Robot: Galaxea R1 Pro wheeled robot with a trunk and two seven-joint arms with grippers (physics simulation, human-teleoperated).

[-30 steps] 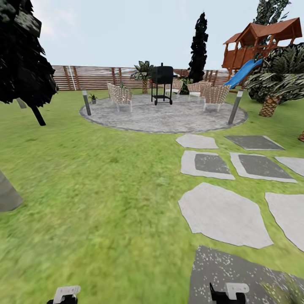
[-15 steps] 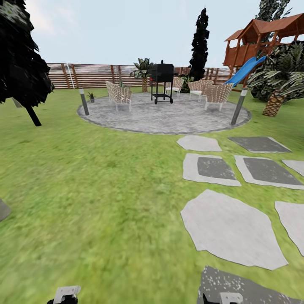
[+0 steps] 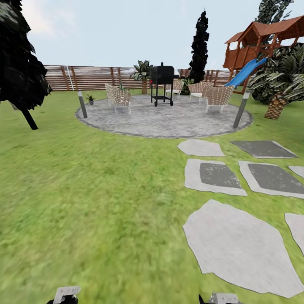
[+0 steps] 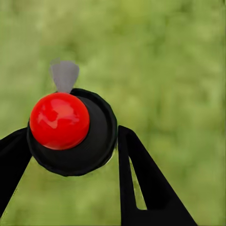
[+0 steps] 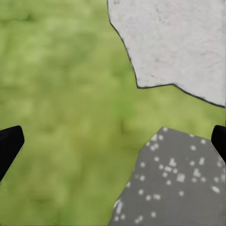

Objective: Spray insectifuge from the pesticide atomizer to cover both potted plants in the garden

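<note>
The left gripper (image 4: pixel 70 141) is clamped on an object with a round black body and a glossy red ball on top, with a small grey tip beyond it; its two dark fingers (image 4: pixel 141 179) press against the black body from either side over blurred green grass. This object looks like the pesticide atomizer (image 4: pixel 70 132) seen end-on, though no label is readable. In the head view the left gripper (image 3: pixel 65 294) appears at the near left edge as a pale grey part.

The right gripper (image 5: pixel 113 141) is spread wide with nothing between its fingers; only the two dark fingertips (image 5: pixel 9 146) show at the edges, over grass and two paving slabs, one pale grey and one dark speckled. In the head view it (image 3: pixel 221 298) sits at the near right edge.

The garden (image 3: pixel 97 190) is a wide green lawn. Irregular grey stepping stones (image 3: pixel 236 249) lie on the near right and lead to a far round stone patio (image 3: pixel 164 120). On the patio stand a black grill (image 3: pixel 161 84) and several wicker chairs (image 3: pixel 119 97). Two short grey lamp posts (image 3: pixel 82 104) stand at the patio's left and right edges. One potted plant (image 3: pixel 90 99) sits far left, just beside the left post. A brown slat fence (image 3: pixel 93 78) closes the far side, and a wooden playhouse with a blue slide (image 3: pixel 247 71) stands far right among palms. A dark tree (image 3: pixel 19 71) stands at the left.
</note>
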